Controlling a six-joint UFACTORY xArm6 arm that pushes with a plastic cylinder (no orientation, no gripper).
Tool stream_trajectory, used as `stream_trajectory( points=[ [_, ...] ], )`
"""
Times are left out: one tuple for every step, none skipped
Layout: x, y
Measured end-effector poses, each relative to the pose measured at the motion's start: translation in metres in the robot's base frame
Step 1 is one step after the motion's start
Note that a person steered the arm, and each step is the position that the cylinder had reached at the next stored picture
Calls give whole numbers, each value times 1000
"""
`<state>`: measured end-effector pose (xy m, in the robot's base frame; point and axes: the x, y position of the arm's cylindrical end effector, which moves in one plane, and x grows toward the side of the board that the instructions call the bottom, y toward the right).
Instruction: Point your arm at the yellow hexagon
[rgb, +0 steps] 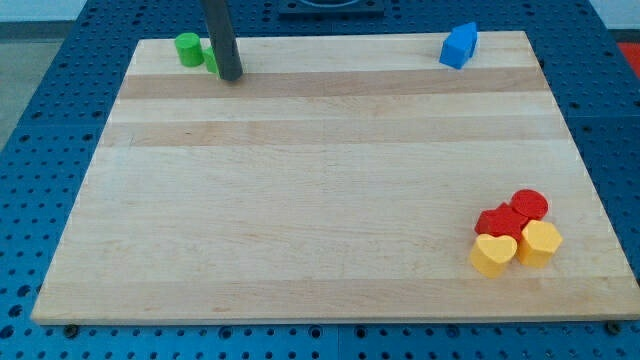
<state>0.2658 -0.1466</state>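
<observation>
The yellow hexagon (540, 242) is seen near the view's bottom right corner of the wooden surface (320, 200); touching it on the view's left lies a yellow heart (493, 254); a red block (501, 221) and a red cylinder (530, 205) sit just above it; my tip (230, 75) stands far from it, at the view's top left, beside a green cylinder (188, 48) and partly hiding a second green block (211, 62); a blue block (459, 45) lies well above the hexagon; no gripper is fitted, so no opening can be told.

A wooden worktop (320, 200) lies on blue pegboard (40, 150). A green cylinder (187, 48) sits at eleven o'clock, a blue block (459, 46) at one o'clock. At four o'clock cluster a red cylinder (530, 205), a red block (498, 221) and a yellow heart (492, 254), touching.
</observation>
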Motion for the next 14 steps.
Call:
stream_trajectory(
  points=[
    [-10, -1],
    [-12, -1],
    [-10, 0],
    [22, 34],
    [60, 79],
    [97, 127],
    [126, 178],
    [146, 235],
    [157, 295],
    [169, 357],
    [188, 409],
    [211, 444],
    [239, 460],
    [265, 461]
  ],
)
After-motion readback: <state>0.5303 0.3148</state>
